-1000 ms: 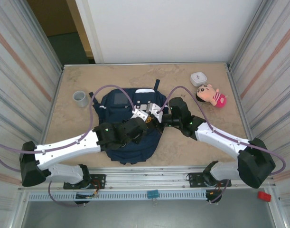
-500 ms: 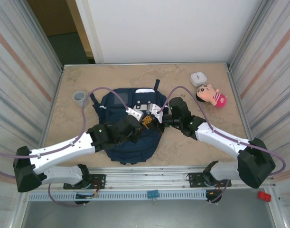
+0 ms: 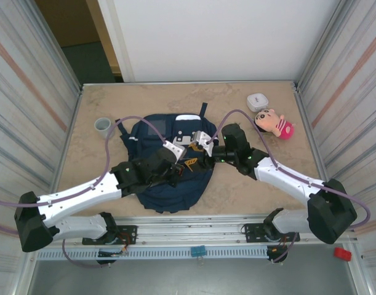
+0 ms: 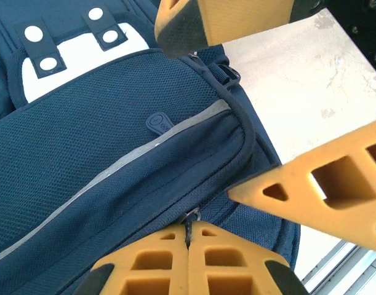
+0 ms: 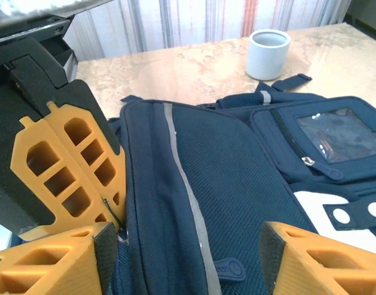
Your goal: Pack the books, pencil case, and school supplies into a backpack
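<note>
Backpack point(image 3: 175, 193) mid-table, cup point(image 3: 103, 126) at its left, doll point(image 3: 274, 123) and small case point(image 3: 257, 101) far right

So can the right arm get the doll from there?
Probably yes: the right gripper is open and holds nothing, and the doll lies on bare table beside that arm, nothing between.

Top external: high, above and behind the arm bases point(image 3: 175, 230), looking steeply down, wide, with the backpack point(image 3: 175, 184) mid-counter point(image 3: 114, 101). Left wrist: very close over the backpack's right edge, facing down along its pale stripe point(image 4: 144, 150). Right wrist: low and near, looking across the backpack toward the grey cup point(image 5: 269, 54). Both wrist views share the pale stripe and the zipper pull point(image 4: 189, 222).
</note>
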`<state>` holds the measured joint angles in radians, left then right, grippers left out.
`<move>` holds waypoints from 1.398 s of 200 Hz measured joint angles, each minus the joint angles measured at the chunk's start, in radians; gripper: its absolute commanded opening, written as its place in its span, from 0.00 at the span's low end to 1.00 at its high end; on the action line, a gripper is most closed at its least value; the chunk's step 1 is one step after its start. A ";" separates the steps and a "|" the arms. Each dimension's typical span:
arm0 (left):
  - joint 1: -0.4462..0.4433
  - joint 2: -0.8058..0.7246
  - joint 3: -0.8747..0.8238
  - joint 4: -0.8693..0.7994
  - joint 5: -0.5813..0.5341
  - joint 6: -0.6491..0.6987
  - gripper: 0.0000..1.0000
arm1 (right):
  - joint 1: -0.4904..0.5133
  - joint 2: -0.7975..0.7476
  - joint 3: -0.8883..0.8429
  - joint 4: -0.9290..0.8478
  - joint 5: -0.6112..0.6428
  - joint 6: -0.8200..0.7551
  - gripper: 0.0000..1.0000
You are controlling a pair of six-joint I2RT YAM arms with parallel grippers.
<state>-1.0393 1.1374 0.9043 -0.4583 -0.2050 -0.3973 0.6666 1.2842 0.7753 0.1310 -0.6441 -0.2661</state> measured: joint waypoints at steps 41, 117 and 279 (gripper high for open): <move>0.024 -0.023 -0.010 0.005 0.013 0.008 0.00 | -0.027 0.031 -0.003 -0.011 -0.059 -0.005 0.64; 0.039 -0.034 -0.030 0.026 0.054 0.011 0.00 | -0.046 0.063 -0.047 0.011 -0.084 -0.010 0.53; 0.051 -0.031 -0.045 0.037 0.064 -0.026 0.03 | -0.011 0.022 -0.035 -0.006 -0.045 -0.031 0.00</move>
<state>-0.9886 1.1065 0.8597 -0.4217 -0.1410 -0.4236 0.6552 1.3060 0.7406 0.1246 -0.6888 -0.2974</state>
